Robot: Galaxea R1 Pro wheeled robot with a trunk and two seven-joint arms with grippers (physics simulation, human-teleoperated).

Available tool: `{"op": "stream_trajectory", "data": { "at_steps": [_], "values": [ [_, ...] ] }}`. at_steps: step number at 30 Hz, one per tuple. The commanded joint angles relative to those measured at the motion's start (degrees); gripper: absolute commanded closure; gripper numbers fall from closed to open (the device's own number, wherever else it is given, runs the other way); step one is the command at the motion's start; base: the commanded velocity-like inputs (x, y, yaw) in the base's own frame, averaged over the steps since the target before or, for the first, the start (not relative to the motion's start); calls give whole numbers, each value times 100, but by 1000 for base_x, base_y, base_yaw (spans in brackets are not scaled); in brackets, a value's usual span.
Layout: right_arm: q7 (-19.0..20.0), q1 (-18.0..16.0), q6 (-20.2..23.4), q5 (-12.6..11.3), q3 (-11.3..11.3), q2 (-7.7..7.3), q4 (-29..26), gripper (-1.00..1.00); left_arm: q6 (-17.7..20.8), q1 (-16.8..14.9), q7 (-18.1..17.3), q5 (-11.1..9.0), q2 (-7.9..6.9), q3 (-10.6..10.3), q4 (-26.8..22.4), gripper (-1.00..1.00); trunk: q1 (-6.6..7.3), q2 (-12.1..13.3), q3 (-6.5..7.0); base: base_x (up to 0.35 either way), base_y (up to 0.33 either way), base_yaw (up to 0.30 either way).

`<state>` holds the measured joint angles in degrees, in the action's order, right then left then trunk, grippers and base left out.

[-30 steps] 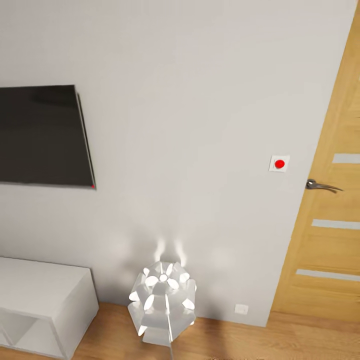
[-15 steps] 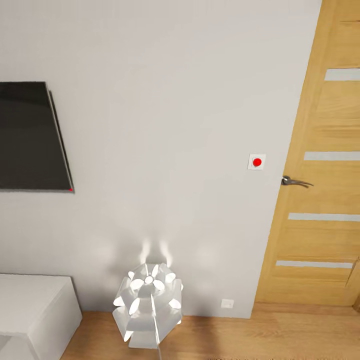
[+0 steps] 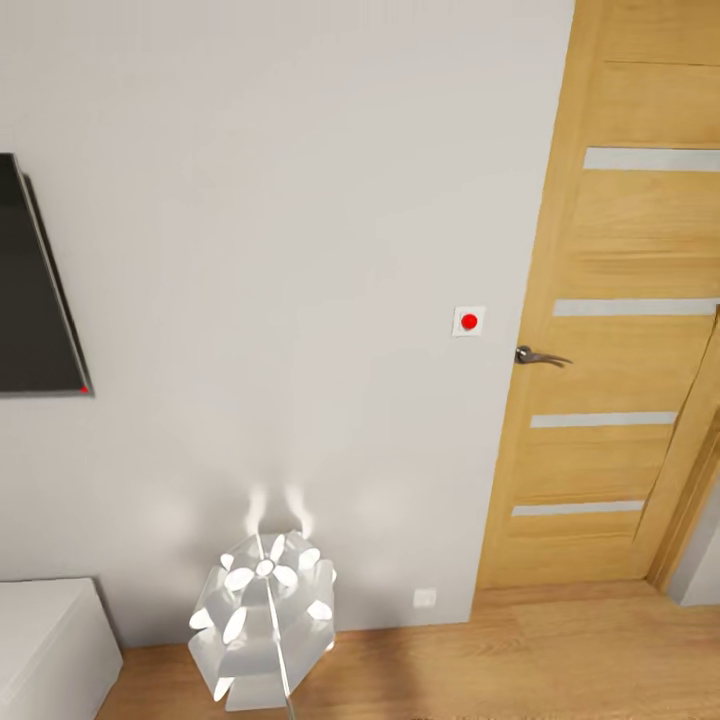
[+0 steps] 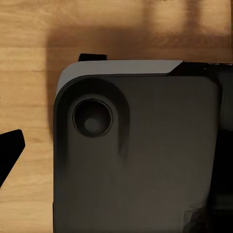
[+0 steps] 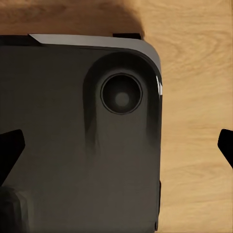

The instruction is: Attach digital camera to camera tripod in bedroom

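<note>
1. The head view showed a plain pale grey wall (image 3: pixel 300 250), with the edge of a black wall-mounted television screen (image 3: pixel 30 290) at the left and a white faceted floor lamp with glowing petal-shaped cut-outs (image 3: pixel 262 625) standing on the light wood floor (image 3: pixel 520 660).
2. At the right stood a closed oak door with frosted horizontal strips (image 3: pixel 630 330), its dark metal lever handle (image 3: pixel 538 356) just beside a small white wall plate with a red round button (image 3: pixel 468 321).
3. Both wrist views looked down on the robot's own dark grey rounded base (image 4: pixel 145 160) above the wood floor.
4. In the right wrist view, black tips at both edges suggested that end effector (image 5: pixel 116 145) was spread, pinching nothing. The left view showed a single tip, so I cannot tell its state.
5. The digital camera and tripod were not visible here, so the step in hand was judged to be travel toward the bedroom.
6. The next move likely called for steering to the door and getting through it.
</note>
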<state>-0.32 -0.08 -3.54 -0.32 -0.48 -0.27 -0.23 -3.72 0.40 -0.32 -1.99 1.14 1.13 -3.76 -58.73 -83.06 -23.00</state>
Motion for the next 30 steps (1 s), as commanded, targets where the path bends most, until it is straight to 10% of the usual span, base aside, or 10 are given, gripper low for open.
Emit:
{"op": "stream_trajectory", "data": {
  "at_steps": [1,30],
  "values": [
    [-3,-1,-15,-3,-4,0,-1,-100,-6,4,-3,-21,1,9,-10,-100,0,-2,-4,0,0,-240],
    [-3,-1,-15,-4,-4,0,-3,-100,-5,4,-3,-21,1,3,-9,-100,0,-2,-4,0,0,-240]
  ]
}}
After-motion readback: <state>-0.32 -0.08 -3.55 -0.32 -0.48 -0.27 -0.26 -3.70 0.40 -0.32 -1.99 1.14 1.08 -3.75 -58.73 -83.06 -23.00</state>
